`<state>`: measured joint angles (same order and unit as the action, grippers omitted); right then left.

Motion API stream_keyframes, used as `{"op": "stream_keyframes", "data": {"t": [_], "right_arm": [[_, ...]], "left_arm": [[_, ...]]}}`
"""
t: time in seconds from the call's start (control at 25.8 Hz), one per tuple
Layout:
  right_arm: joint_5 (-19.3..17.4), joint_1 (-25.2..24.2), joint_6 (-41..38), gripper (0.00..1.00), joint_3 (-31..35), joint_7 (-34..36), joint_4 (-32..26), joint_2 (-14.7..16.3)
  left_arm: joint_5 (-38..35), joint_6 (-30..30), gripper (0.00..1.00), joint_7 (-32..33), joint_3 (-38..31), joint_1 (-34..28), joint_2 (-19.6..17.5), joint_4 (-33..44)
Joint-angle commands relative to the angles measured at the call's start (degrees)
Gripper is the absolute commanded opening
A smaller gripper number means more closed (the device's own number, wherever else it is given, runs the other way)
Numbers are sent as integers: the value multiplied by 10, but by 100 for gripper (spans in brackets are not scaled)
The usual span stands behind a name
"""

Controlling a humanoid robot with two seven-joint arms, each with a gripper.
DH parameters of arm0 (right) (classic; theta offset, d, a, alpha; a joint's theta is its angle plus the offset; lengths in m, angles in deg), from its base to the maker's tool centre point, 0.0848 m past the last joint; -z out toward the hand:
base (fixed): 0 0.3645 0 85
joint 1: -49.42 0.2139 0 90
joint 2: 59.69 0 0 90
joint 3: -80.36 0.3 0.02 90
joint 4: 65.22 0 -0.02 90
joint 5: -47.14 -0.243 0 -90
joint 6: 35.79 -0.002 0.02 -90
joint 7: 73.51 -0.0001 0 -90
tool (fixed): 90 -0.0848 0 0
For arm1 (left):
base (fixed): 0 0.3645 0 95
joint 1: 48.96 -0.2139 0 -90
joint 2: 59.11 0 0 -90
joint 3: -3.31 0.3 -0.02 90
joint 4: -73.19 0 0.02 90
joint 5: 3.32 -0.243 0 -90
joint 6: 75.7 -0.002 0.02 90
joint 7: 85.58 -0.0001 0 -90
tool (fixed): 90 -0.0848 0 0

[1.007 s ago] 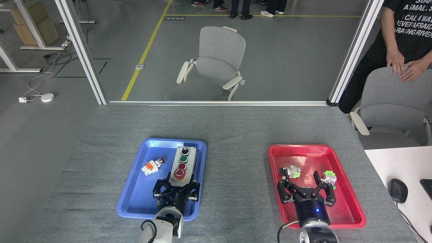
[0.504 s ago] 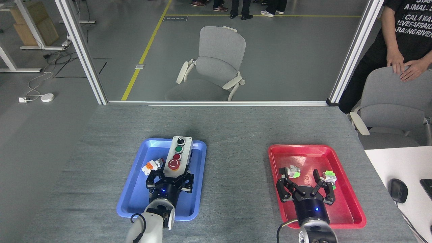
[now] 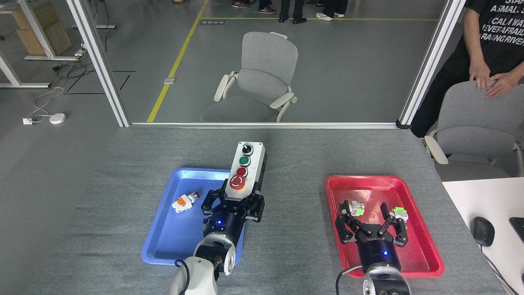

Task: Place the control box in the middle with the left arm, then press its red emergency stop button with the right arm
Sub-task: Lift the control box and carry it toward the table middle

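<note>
A little white and orange switch lay in the blue tray. The left claw held the near end of the control box, lifted over the tray's right rim. Its big red emergency stop button faced up. The right claw hung wide apart over the red tray on the bench.

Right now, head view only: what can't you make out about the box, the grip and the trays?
- Control box: near end and underside hidden by the left gripper; whether it clears the blue tray is unclear.
- Emergency stop button: its marking is too small.
- Red tray: near middle hidden by the right gripper.
- Green-and-white parts: too small to identify.
</note>
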<state>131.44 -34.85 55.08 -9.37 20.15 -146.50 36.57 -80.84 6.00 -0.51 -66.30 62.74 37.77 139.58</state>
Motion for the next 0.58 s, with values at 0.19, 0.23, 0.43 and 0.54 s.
{"op": "stream_keyframes", "data": {"t": [0.19,0.23,0.43,0.54], "right_arm": [[-1,-2,17,98,-26,4,-12,2],[-2,1,17,98,-26,4,-12,2],[-2,4,25,98,-27,-13,-19,-3],[-2,0,33,98,-30,-20,-27,0]], "left_arm": [[4,-36,0,10,119,29,10,-75],[5,-37,0,11,128,34,11,-86],[5,-36,0,21,159,77,11,-158],[6,-30,0,21,160,95,12,-193]]}}
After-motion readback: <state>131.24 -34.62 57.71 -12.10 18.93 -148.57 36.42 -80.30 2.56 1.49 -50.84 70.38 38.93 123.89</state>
